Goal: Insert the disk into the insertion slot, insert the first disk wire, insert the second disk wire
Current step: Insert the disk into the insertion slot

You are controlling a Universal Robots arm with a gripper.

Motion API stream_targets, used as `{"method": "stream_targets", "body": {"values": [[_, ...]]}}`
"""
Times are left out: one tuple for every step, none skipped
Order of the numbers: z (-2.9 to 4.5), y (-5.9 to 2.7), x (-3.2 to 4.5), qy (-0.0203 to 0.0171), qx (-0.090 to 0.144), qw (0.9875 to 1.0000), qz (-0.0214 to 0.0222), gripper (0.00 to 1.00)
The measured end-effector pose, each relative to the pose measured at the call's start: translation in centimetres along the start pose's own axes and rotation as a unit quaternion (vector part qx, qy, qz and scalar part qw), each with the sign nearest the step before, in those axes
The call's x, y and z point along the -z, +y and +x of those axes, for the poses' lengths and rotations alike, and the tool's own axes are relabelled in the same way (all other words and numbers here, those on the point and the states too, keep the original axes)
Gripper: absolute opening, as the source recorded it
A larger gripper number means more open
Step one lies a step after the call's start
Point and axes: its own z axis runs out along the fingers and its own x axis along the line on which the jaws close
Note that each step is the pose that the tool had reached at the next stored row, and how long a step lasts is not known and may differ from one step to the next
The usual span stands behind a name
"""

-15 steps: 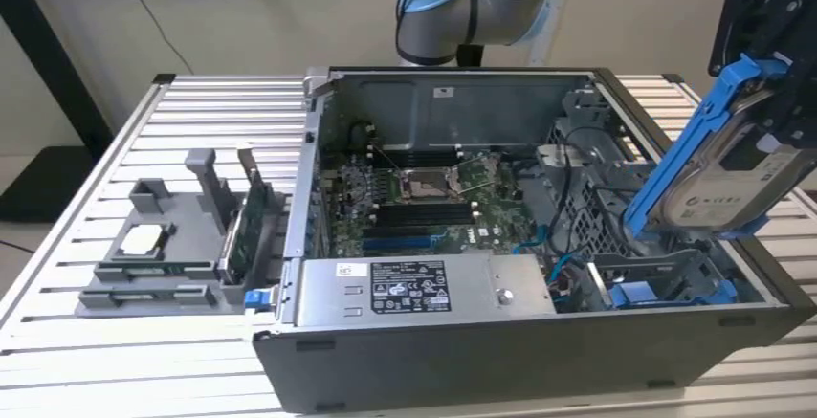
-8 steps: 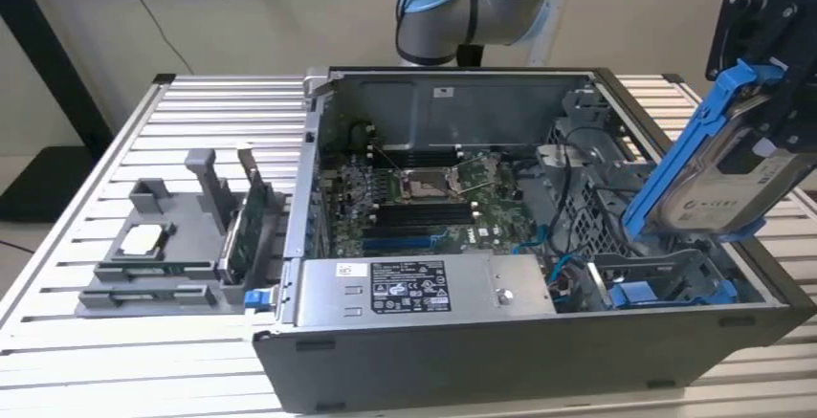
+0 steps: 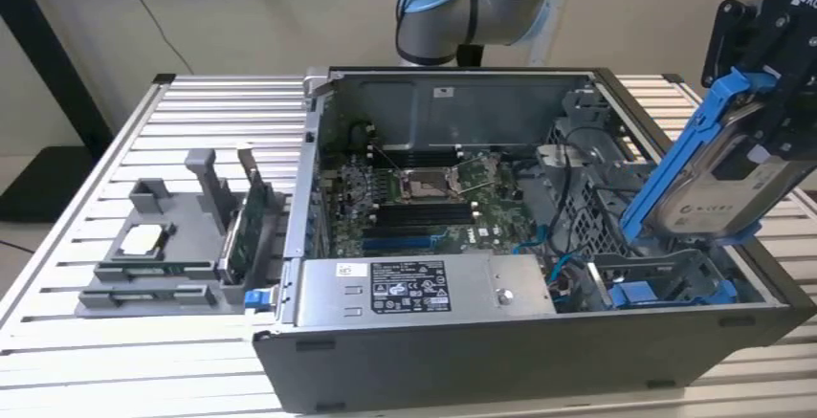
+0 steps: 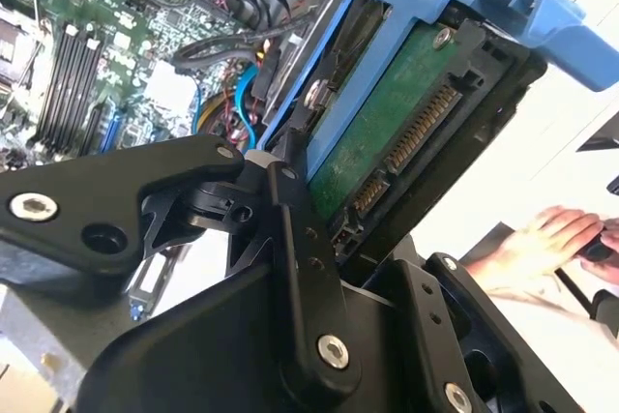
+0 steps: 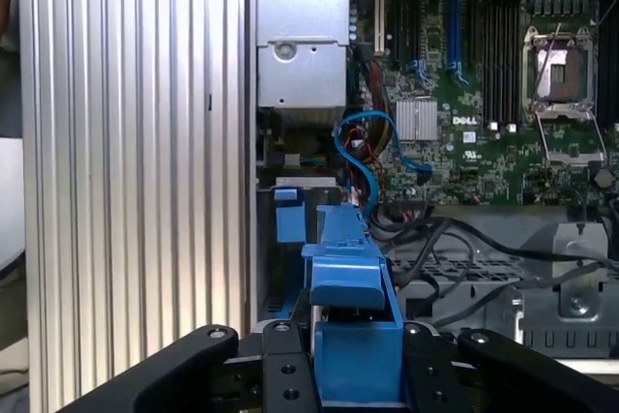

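Gripping the disk [image 3: 721,188] in its blue carrier, the gripper [image 3: 756,136] has its fingers closed on both sides of it. The disk is tilted, and its lower end is just above the insertion slot [image 3: 664,282], below the gripper in the open computer case [image 3: 511,365].
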Motion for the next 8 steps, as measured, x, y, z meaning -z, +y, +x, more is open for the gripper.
{"method": "stream_targets", "body": {"values": [[0.0, 0.0, -0.1, 0.0, 0.0, 1.0, 0.0, 0.33], [0.0, 0.01, -0.2, 0.0, 0.0, 1.0, 0.0, 0.33], [0.0, 0.01, -0.28, 0.0, 0.0, 1.0, 0.0, 0.33], [0.0, 0.02, -0.38, 0.0, 0.0, 1.0, 0.0, 0.33], [0.0, 0.02, -0.47, 0.0, 0.0, 1.0, 0.0, 0.33], [0.0, 0.04, -0.56, 0.0, 0.0, 1.0, 0.0, 0.33], [0.0, 0.05, -0.65, 0.0, 0.0, 1.0, 0.0, 0.33], [0.0, 0.06, -0.75, 0.0, 0.0, 1.0, 0.0, 0.33]]}}
